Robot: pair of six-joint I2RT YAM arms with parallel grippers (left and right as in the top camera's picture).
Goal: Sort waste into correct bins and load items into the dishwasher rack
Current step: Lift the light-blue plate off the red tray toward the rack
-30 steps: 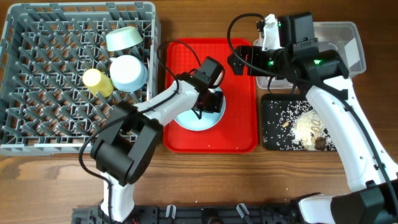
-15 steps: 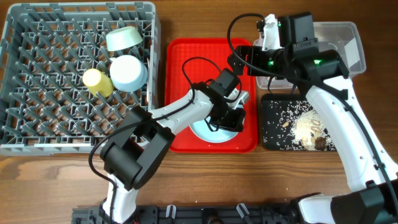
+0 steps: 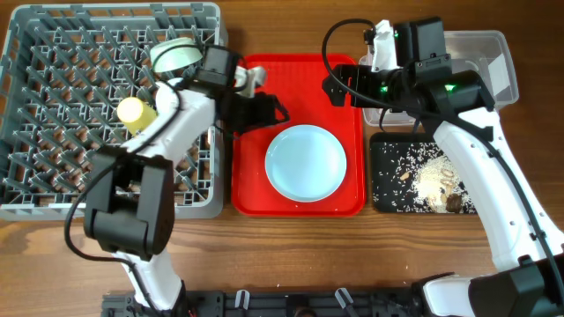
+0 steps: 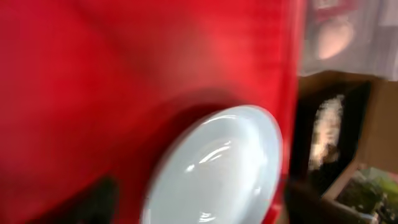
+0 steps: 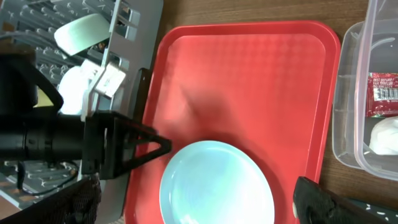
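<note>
The light-blue plate lay flat on the red serving tray, in the half nearer to me, with nothing on it. My left gripper hung over the tray's left side, near the plate's far-left edge and apart from it as far as I could see. Its fingers were spread and gripped nothing. My own wrist view was blurred, but the plate showed between the two dark fingertips. My left arm reached across the corner of the dishwasher rack, where the pale-green bowl and the yellow cup sat among the pegs. My right gripper hovered above the tray's far right corner, jaws wide and empty. Past the tray's right side, the clear tub held the red sachet wrapper and the white tissue. The black tray, nearer to me, carried the rice grains with some brown bits.
</note>
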